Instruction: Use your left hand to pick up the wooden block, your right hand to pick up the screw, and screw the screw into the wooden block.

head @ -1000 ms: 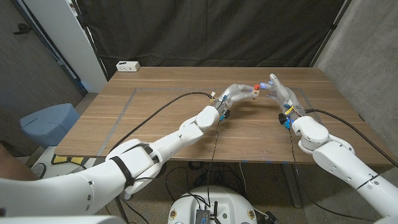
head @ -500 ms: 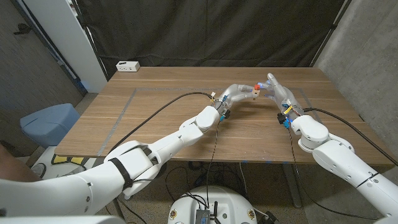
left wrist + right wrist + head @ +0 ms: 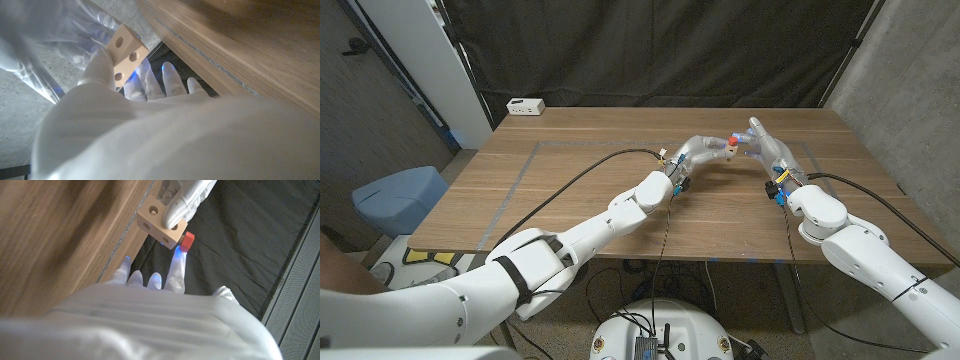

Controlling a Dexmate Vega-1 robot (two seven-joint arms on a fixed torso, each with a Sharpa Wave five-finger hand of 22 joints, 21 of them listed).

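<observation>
My left hand (image 3: 698, 150) grips the wooden block (image 3: 729, 147) up off the worktop (image 3: 570, 190), drilled faces showing. The screw (image 3: 733, 138), red-headed, sits right at the block's far corner, my right hand (image 3: 762, 138) just beside it with a fingertip (image 3: 179, 260) against the red head. I'm not pinching it. The block lies just toward me from the screw; its shaft isn't visible, so I can't say it's lined up with a hole.
</observation>
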